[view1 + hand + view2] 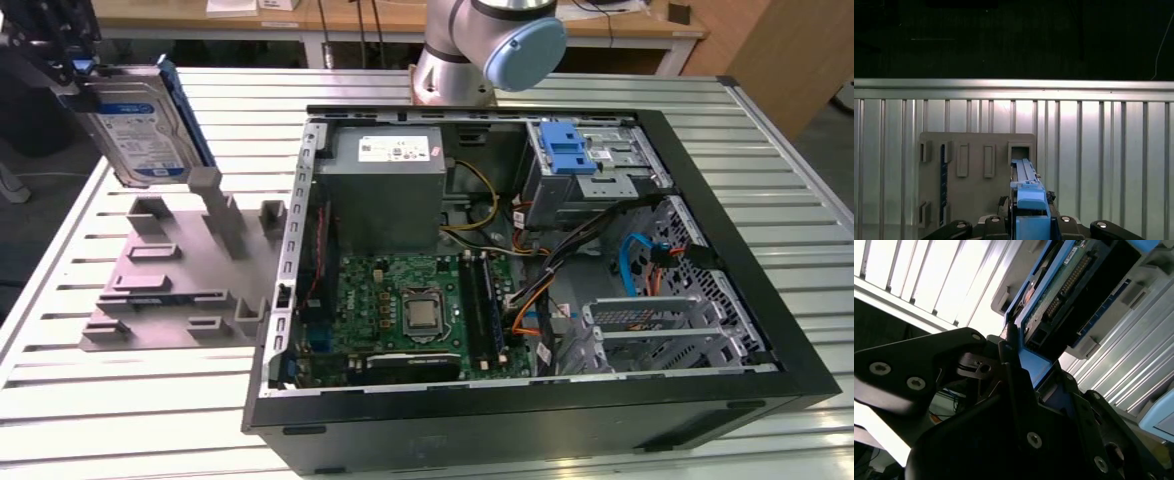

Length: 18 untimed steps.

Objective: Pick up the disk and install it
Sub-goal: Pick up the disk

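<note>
The slatted metal counter (761, 150) carries an open computer case (534, 425), laid on its side so that its bays face upward and can be reached from above. Inside, the grey power-supply box (387, 190) sits toward twelve o'clock. The silver cage (587, 170) with its blue latch is at about one o'clock, and I judge the empty cage at about four o'clock to be the bay meant for the drive. At nine o'clock from the case lies the grey fixture (167, 290), whose upright slots are shaped to stand parts on edge. The disk (140, 125) hangs on edge above that fixture, at ten o'clock from the case, seemingly free of the slots and well apart from the cage. The tool (60, 50) is clamped on the disk's blue carrier. Both wrist views show the blue frame pinched in it, a grip that holds the disk vertical.
</note>
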Each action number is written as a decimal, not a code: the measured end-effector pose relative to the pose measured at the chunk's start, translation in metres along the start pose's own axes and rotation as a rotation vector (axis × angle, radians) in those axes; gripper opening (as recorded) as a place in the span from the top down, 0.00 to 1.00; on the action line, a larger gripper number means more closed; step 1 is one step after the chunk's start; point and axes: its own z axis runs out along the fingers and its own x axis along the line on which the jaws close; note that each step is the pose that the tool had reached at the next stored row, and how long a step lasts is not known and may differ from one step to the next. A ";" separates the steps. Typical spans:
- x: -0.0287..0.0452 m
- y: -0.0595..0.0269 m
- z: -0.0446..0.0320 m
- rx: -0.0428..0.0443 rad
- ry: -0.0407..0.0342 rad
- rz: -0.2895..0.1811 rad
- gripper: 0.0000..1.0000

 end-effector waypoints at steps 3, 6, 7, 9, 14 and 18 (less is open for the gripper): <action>0.0000 0.0000 -0.0062 0.0026 0.0000 0.000 0.64; 0.0000 0.0000 -0.0128 0.0052 0.0000 0.000 0.64; 0.0000 0.0000 -0.0147 0.0062 0.0000 0.000 0.64; 0.0000 -0.0001 -0.0190 0.0081 0.0000 0.000 0.64; 0.0000 -0.0001 -0.0293 0.0133 -0.0001 0.000 0.64; -0.0001 -0.0002 -0.0386 0.0170 0.0000 0.000 0.64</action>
